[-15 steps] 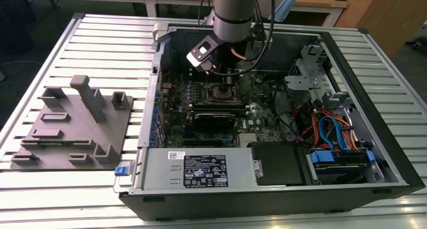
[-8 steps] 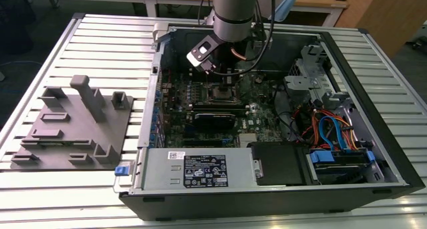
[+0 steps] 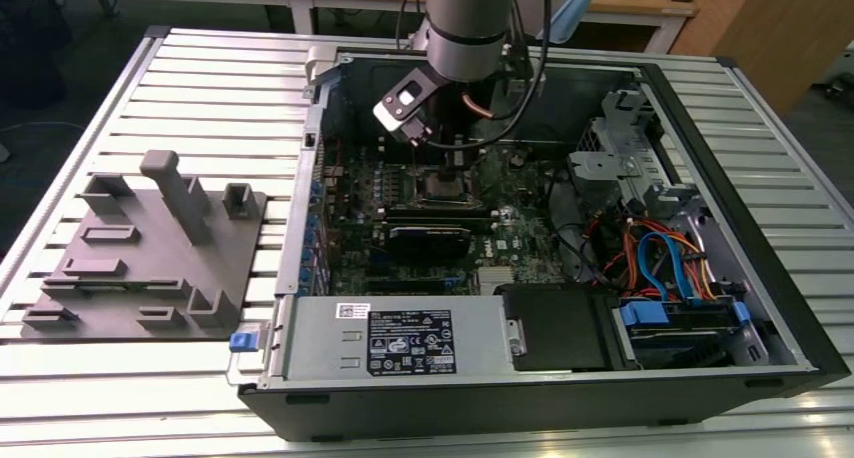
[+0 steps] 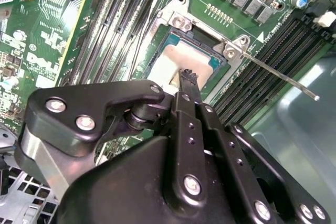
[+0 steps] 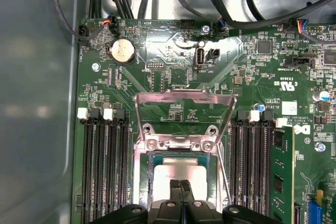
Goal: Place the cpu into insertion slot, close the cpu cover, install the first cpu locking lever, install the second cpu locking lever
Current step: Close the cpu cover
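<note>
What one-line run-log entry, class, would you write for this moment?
cpu: seated in insertion slot | cpu cover: open, raised | gripper: shut, tips over cpu | locking lever: unlatched

Green motherboard point(image 5: 173, 51); silver cpu cover point(image 5: 184, 97); pale grey cpu point(image 5: 165, 182); black hand point(image 5: 181, 183); grey ribbed table point(image 3: 134, 78).

The slatted table point(image 3: 200, 88) bears a grey fixture point(image 3: 134, 268) and an open computer case point(image 3: 534, 408).
</note>
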Controlling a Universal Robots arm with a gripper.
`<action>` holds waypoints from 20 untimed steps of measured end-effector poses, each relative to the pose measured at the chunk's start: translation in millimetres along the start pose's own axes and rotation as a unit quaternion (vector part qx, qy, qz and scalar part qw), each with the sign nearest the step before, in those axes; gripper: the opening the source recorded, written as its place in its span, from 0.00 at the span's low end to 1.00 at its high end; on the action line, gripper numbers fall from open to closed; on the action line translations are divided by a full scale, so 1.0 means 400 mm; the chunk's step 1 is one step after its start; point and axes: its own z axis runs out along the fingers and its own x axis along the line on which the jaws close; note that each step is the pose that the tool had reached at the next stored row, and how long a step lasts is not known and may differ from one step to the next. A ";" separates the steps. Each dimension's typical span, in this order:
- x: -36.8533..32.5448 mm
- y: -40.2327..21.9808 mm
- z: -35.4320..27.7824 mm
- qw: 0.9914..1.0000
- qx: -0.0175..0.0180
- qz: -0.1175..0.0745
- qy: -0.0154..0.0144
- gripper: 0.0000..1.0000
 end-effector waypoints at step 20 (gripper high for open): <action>0.001 0.002 -0.071 1.000 0.000 0.000 0.000 0.10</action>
